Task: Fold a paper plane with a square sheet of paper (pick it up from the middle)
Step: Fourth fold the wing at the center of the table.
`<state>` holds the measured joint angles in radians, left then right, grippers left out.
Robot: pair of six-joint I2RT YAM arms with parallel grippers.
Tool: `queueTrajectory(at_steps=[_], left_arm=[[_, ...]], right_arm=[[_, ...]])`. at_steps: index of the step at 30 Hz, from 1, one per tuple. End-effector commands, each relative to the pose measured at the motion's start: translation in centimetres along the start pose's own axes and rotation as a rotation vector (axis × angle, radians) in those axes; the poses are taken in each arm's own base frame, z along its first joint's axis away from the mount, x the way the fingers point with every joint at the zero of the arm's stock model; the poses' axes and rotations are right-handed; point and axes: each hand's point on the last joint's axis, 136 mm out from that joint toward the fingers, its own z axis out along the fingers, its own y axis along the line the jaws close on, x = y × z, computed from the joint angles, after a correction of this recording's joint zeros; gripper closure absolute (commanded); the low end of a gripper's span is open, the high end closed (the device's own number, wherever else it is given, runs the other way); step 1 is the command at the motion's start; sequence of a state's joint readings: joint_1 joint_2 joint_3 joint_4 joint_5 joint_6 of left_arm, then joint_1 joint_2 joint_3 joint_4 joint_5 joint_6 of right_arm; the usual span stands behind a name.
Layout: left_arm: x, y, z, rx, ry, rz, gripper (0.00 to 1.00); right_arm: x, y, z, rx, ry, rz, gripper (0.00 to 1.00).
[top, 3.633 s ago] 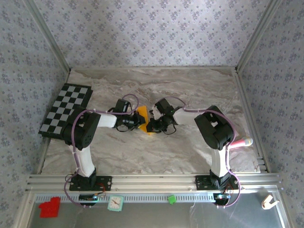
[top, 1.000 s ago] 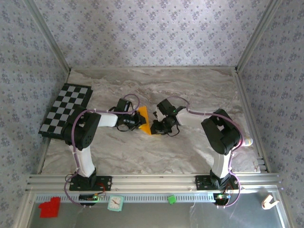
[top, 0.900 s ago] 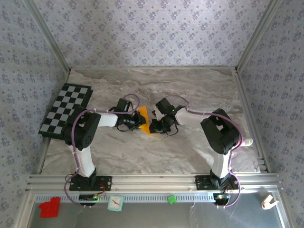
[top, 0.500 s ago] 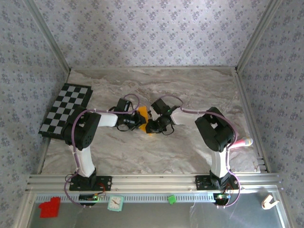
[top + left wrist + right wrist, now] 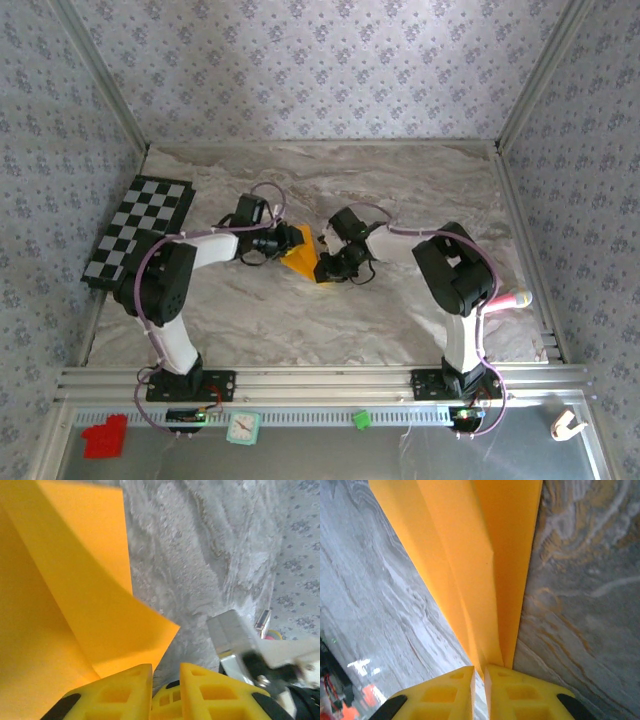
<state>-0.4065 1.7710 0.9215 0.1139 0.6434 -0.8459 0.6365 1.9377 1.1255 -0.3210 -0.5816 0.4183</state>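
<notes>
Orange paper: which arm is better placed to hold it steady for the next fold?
Right, probably. The right gripper has its jaws pinched on the folded tip of the orange paper; the left gripper has its jaws slightly apart beside the sheet, nothing between them.

A checkered mat (image 5: 140, 233) lies at the marbled bench's (image 5: 400, 180) left edge — along the near rail, a red block (image 5: 105, 437), small clock (image 5: 242, 428) and green block (image 5: 362, 419).
</notes>
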Motion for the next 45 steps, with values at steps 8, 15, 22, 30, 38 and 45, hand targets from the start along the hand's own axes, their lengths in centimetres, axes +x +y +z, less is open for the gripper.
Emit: queueTrajectory(at_steps=[8,15,22,30,38,45], left_arm=[[0.0,-0.6,0.5,0.078,0.012,0.084,0.79],[-0.1,0.1,1.8,0.077,0.025,0.065,0.8],[-0.4,0.6,2.5,0.07,0.027,0.056,0.8],[-0.6,1.3,3.2,0.062,0.031,0.043,0.8],[-0.5,2.5,3.7,0.025,0.031,0.019,0.8],[-0.2,4.1,4.0,-0.033,0.04,-0.015,0.81]], right_arm=[[4.8,-2.7,0.1,0.01,0.176,0.041,0.85],[4.6,-3.0,-0.1,0.013,0.173,0.048,0.85],[4.9,-3.5,-0.1,0.023,0.182,0.055,0.85],[5.0,-3.6,0.1,0.024,0.187,0.059,0.86],[5.1,-3.7,0.1,0.025,0.186,0.063,0.86],[4.3,-3.1,-0.4,0.011,0.149,0.055,0.86]])
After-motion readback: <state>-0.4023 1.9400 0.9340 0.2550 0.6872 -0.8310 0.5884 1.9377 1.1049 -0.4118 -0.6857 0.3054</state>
